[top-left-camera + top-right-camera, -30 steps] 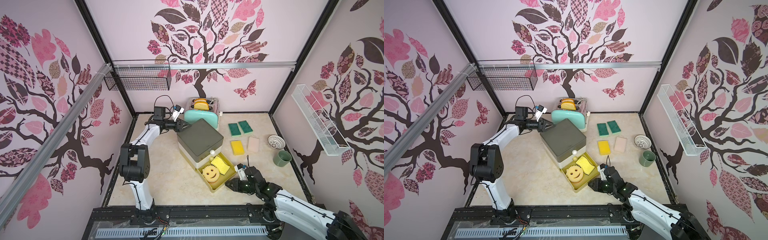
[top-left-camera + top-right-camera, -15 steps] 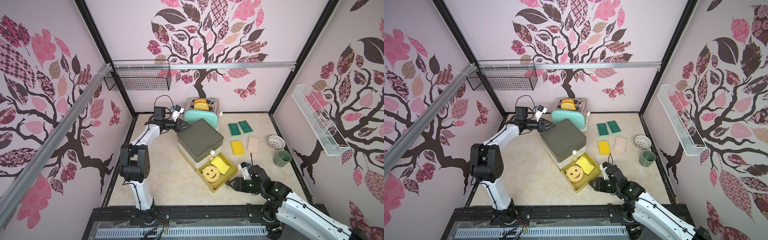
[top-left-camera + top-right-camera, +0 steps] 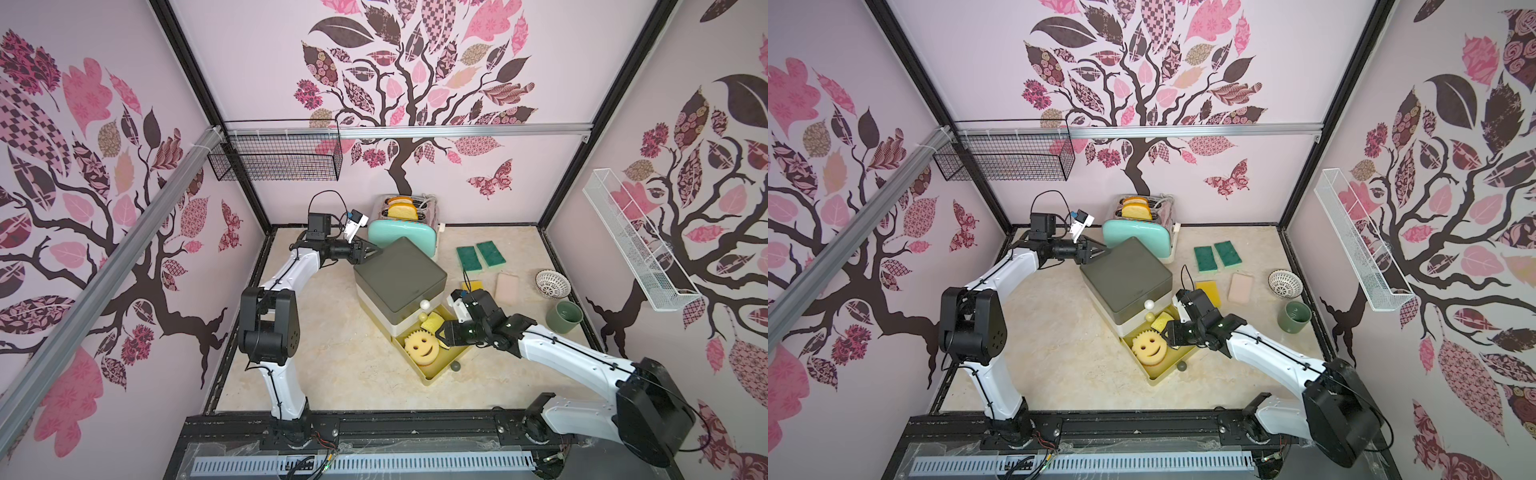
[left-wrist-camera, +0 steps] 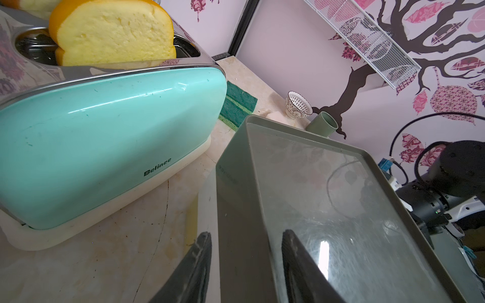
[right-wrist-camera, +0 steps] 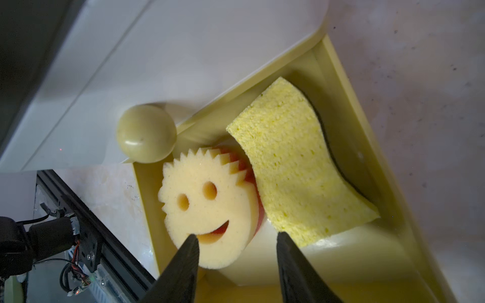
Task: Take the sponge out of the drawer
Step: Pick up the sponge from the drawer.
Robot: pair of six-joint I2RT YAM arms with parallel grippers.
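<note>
A three-drawer cabinet with a grey-green top (image 3: 399,276) (image 4: 328,210) stands mid-table. Its yellow bottom drawer (image 3: 432,374) (image 5: 338,86) is pulled out. Inside lie a round smiley sponge (image 3: 422,347) (image 3: 1148,345) (image 5: 207,207) and a yellow rectangular sponge (image 3: 434,321) (image 5: 296,168) that leans on the drawer's side wall. My right gripper (image 3: 438,332) (image 3: 1165,332) (image 5: 237,236) hangs open just over the drawer, between the two sponges, holding nothing. My left gripper (image 3: 372,252) (image 4: 245,236) is open at the cabinet's back corner.
A mint toaster (image 3: 401,237) with bread stands behind the cabinet. To the right lie two green sponges (image 3: 480,257), a yellow sponge (image 3: 476,286) and a pink one (image 3: 507,288), then a patterned bowl (image 3: 552,284) and a green cup (image 3: 565,316).
My right gripper has moved from the table in front of the drawer to above it, and its jaws have opened wider. The left arm has not moved.
</note>
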